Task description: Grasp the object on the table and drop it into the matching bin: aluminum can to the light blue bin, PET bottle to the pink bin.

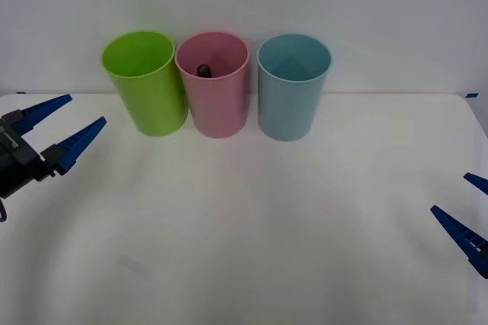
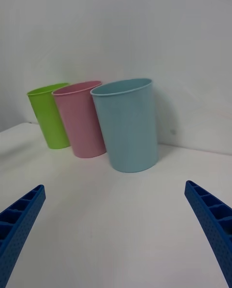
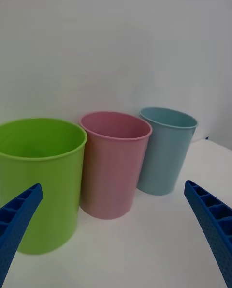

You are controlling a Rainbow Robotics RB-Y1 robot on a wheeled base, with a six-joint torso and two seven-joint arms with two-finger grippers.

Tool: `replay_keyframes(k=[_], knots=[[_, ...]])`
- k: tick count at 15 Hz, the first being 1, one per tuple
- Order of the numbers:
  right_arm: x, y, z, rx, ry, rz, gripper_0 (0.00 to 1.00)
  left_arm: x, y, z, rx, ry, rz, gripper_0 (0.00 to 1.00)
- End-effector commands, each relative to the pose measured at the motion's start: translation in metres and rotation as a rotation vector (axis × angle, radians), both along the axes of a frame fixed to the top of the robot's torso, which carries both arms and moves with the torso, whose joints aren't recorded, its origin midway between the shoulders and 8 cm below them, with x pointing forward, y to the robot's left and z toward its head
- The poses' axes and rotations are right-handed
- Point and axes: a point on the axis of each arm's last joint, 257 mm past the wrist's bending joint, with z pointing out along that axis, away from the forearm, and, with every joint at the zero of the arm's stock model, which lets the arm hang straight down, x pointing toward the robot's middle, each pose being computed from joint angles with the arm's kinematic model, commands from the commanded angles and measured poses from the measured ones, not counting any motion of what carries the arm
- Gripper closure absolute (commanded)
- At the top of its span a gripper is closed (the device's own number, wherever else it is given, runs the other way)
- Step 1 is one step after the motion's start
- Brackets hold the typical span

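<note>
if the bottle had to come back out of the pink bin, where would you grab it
By its black cap, from straight above. The bottle sits deep inside the pink bin, only its dark top showing, and the tall walls block any side approach. Both grippers, left and right, are open.

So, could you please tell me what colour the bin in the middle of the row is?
Pink; the middle bin shows best in the front view.

A plain pale grey wall (image 1: 381,4) rises right behind, evenly and softly lit

Bright, even, diffuse light – soft faint shadows under the 3 bins on the bench (image 1: 252,210); no glare, focus slightly soft.
</note>
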Motion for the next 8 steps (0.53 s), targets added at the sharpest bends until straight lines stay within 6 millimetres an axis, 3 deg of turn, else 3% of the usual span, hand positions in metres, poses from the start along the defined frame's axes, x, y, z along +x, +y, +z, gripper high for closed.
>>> replay_keyframes(k=[1,8], knots=[[0.0,0.0,0.0,0.0,0.0,0.0,0.0,-0.032,0.018,-0.017,0.055,-0.001,-0.005,0.0],[0.0,0.0,0.0,0.0,0.0,0.0,0.0,-0.098,0.053,-0.045,0.172,0.061,-0.038,0.0]])
